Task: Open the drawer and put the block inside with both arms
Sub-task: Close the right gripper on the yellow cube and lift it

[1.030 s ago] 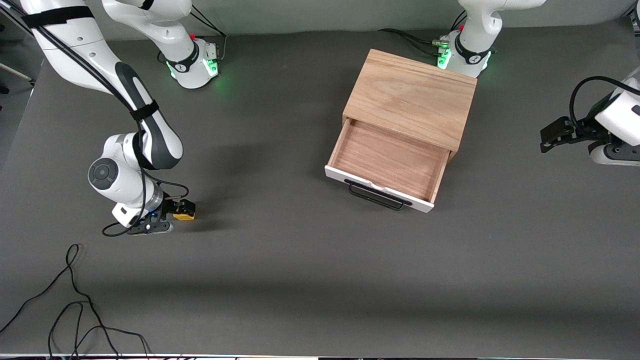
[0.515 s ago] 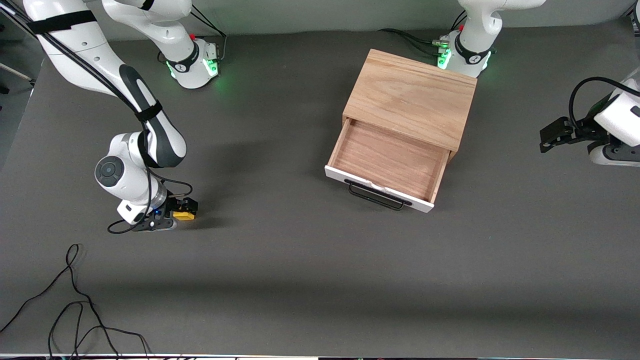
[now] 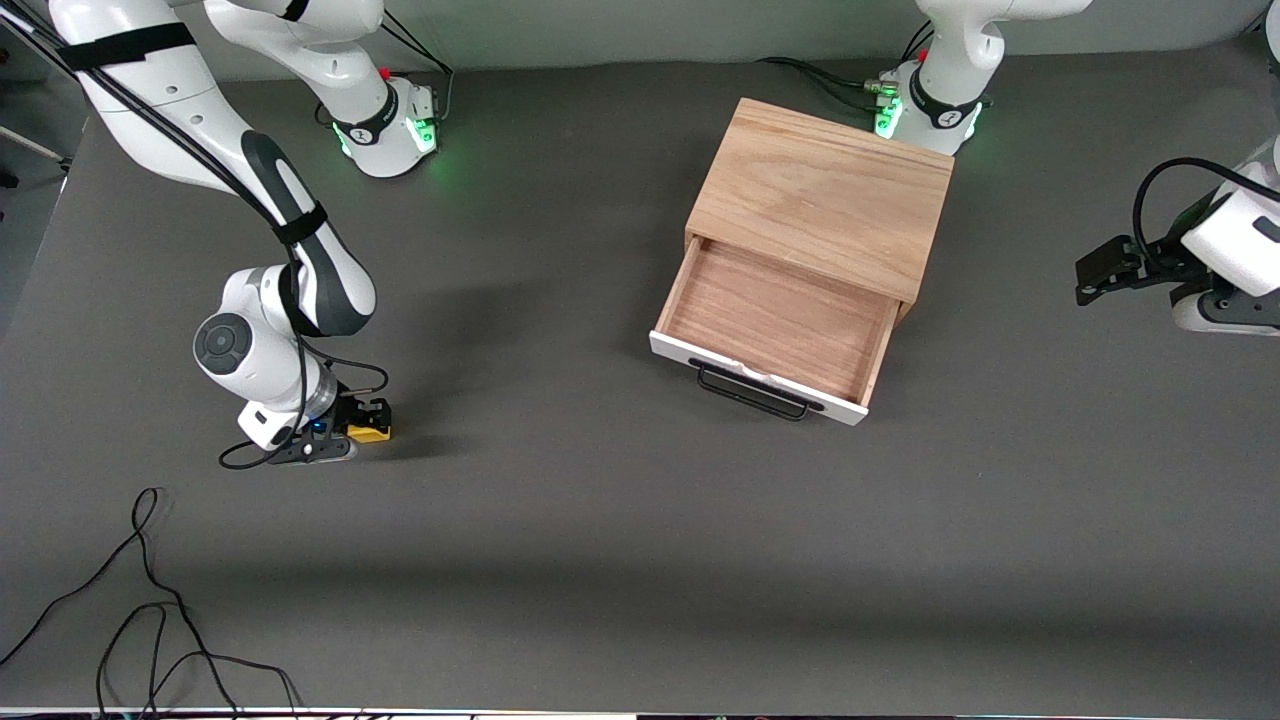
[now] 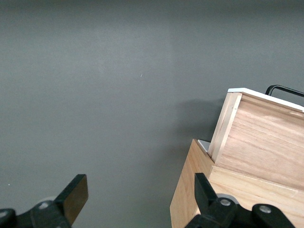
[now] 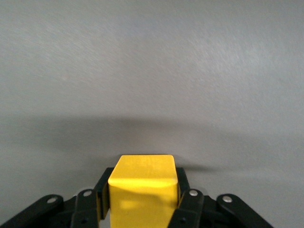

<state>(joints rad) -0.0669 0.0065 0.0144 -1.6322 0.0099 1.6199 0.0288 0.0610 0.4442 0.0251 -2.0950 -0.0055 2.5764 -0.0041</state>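
Note:
The yellow block point(image 3: 371, 433) rests on the grey table toward the right arm's end. My right gripper point(image 3: 368, 421) is down at the table and shut on it. In the right wrist view the block point(image 5: 142, 180) fills the gap, with both black fingers point(image 5: 101, 189) pressed against its sides. The drawer point(image 3: 775, 315) stands pulled out of the oak box point(image 3: 825, 195); its wooden inside is bare and its black handle point(image 3: 750, 396) faces the front camera. My left gripper point(image 3: 1083, 282) waits open in the air off the box's side, at the left arm's end. Its wrist view shows the drawer's side wall point(image 4: 259, 142).
Loose black cables point(image 3: 150, 600) lie on the table near the front edge at the right arm's end. Bare grey mat stretches between the block and the drawer.
My right gripper's fingers have come together on the block. The right arm has shifted a little, and the left arm has barely moved.

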